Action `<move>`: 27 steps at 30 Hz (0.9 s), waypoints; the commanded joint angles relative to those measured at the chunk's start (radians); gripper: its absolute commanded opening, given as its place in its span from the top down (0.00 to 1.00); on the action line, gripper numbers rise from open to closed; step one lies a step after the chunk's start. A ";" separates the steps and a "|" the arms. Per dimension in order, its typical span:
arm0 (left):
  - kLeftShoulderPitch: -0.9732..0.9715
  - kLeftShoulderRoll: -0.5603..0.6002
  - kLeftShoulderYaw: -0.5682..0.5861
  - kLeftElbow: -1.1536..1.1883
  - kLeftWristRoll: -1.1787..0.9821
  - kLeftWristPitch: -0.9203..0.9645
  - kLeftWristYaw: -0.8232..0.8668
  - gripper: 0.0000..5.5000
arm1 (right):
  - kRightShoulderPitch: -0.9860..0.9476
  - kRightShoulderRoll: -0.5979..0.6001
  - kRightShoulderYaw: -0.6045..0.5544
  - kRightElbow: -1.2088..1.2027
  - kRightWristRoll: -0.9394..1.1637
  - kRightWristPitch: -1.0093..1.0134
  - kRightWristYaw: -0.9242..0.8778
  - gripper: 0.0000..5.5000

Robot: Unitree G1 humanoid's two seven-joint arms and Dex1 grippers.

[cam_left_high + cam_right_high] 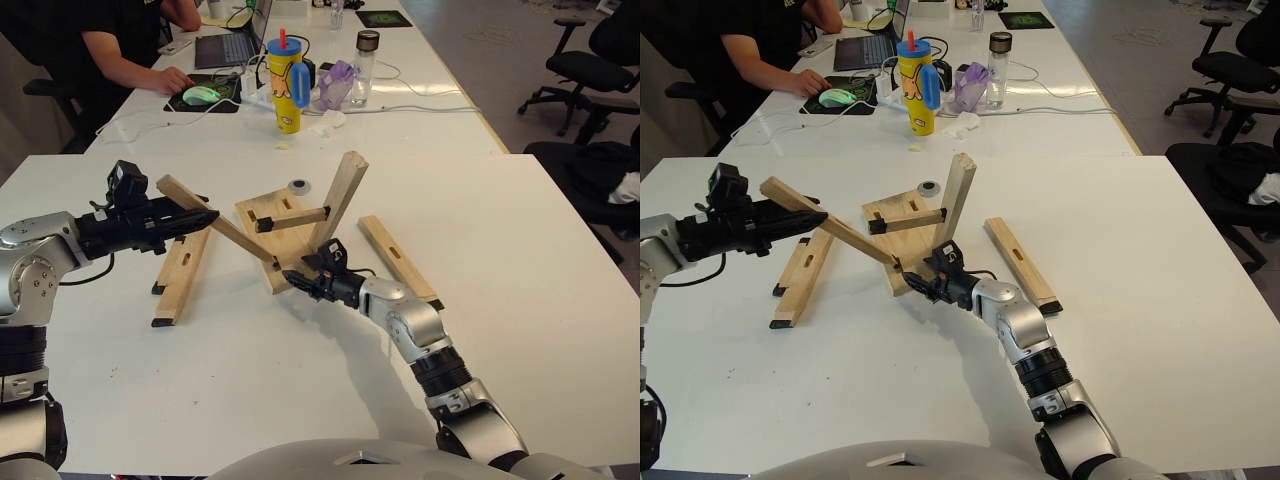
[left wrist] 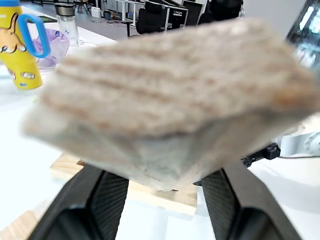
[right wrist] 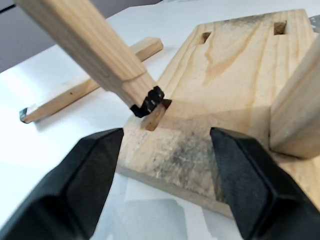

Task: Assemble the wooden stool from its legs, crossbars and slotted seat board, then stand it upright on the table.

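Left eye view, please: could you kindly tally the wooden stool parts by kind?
Slotted wooden seat board: 1
Wooden legs: 4 (held leg, standing leg, left flat leg, right flat leg)
Short wooden crossbar: 1
Total: 6; another piece may hide beside the left flat leg.

— What's round us, furniture-wise?
— We've got a big white table (image 1: 560,300) up front w/ a 2nd white table (image 1: 450,95) right behind it. On that one: laptop (image 1: 232,45), yellow cup (image 1: 285,90), clear bottle (image 1: 363,68).
— And off to the right?
— Grey floor (image 1: 500,40), plus 2 black office chairs: one (image 1: 590,185) beside our table's edge, another (image 1: 585,65) further back. Light's even, shadows soft.
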 commanded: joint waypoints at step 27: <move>-0.129 0.034 -0.212 -0.096 0.143 0.071 -0.078 0.63 | 0.023 0.003 0.083 0.068 -0.109 0.101 0.021 0.41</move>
